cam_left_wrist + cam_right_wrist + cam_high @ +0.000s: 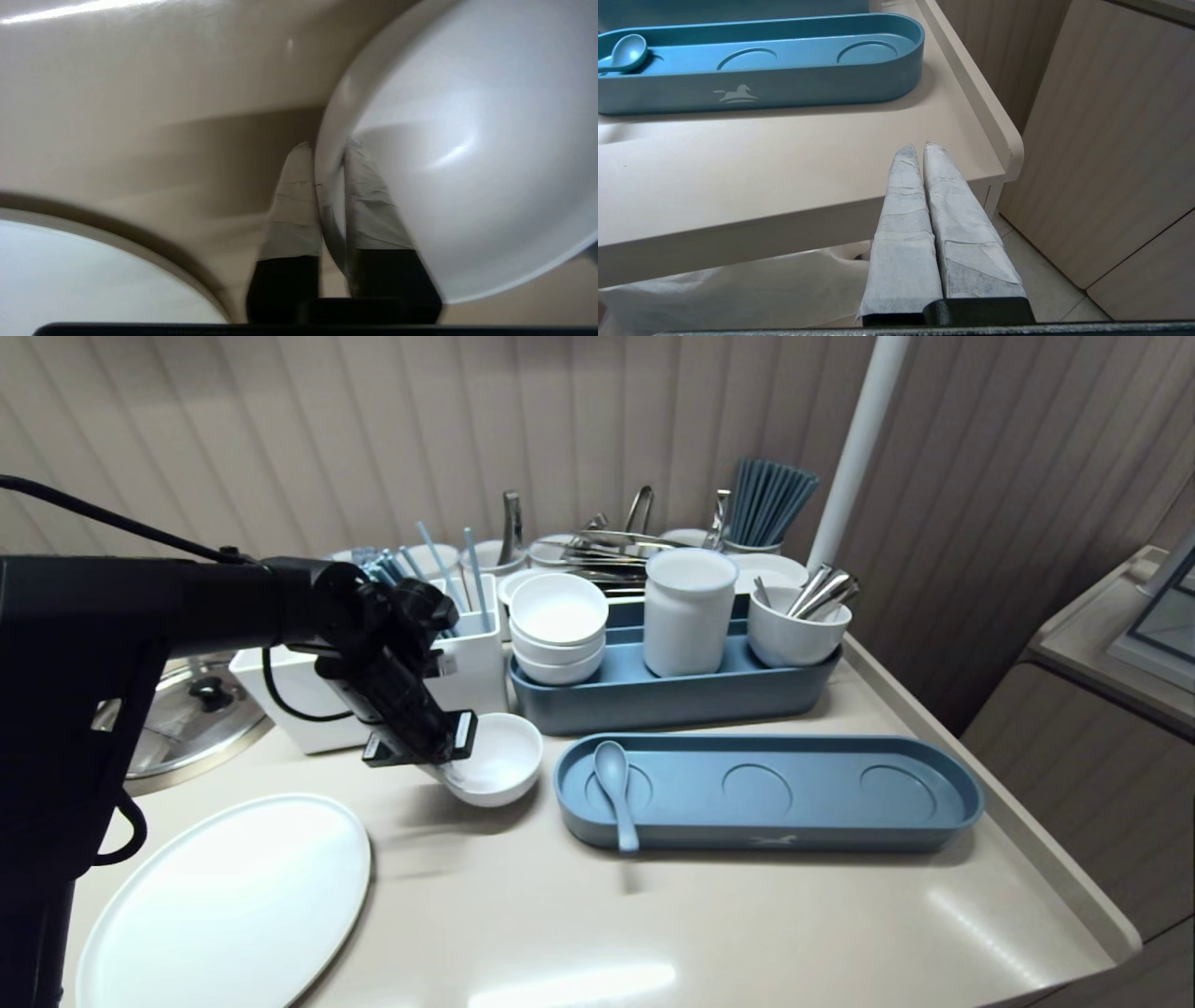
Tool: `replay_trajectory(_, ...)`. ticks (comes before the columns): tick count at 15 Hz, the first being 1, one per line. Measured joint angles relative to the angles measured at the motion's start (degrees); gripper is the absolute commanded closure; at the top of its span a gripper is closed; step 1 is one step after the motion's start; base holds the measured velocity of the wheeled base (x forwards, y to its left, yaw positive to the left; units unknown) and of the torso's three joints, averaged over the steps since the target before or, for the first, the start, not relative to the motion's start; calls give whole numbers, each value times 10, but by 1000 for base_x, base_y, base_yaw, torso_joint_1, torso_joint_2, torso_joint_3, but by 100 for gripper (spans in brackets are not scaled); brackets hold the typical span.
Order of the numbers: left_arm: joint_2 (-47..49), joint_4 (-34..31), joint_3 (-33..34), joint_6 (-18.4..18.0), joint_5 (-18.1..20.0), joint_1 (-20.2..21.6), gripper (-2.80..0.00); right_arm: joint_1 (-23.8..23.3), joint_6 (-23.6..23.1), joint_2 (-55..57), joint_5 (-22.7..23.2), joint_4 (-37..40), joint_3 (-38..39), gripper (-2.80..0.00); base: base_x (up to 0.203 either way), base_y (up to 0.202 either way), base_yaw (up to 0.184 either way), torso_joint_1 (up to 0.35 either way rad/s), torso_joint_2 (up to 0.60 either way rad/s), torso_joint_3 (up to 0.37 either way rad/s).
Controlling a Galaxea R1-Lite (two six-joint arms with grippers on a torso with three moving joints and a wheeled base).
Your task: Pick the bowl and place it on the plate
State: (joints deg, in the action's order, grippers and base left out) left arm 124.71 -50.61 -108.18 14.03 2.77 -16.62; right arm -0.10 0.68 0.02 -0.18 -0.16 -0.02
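A small white bowl (pixel 499 756) sits on the beige counter, left of the long blue tray (pixel 840 803). My left gripper (pixel 446 767) is shut on the bowl's near-left rim. In the left wrist view one taped finger (pixel 294 200) lies outside the bowl (pixel 467 154) and the other finger (pixel 369 200) inside it, pinching the wall. A blue spoon (pixel 616 789) lies in the tray's left recess. My right gripper (pixel 920 148) hangs shut and empty off the counter's front right corner, outside the head view.
A large white oval plate (pixel 233 896) lies at the front left. Behind stand a blue caddy (pixel 672 695) with stacked bowls, a white jar and a cutlery cup, a white box (pixel 299 700) with blue straws, and a pot lid (pixel 187 719). A white pole (pixel 854 448) rises at the back.
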Motion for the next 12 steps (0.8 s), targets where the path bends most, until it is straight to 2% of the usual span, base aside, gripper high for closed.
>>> replay_trajectory(9,-17,-9,7,1,-2,0,0,0,0,0,0,0,0,0,0,0,0,0,0,0)
replay_trajectory(12,-56,-14,8,12,54,0,0,0,0,0,0,0,0,0,0,0,0,0,0,0)
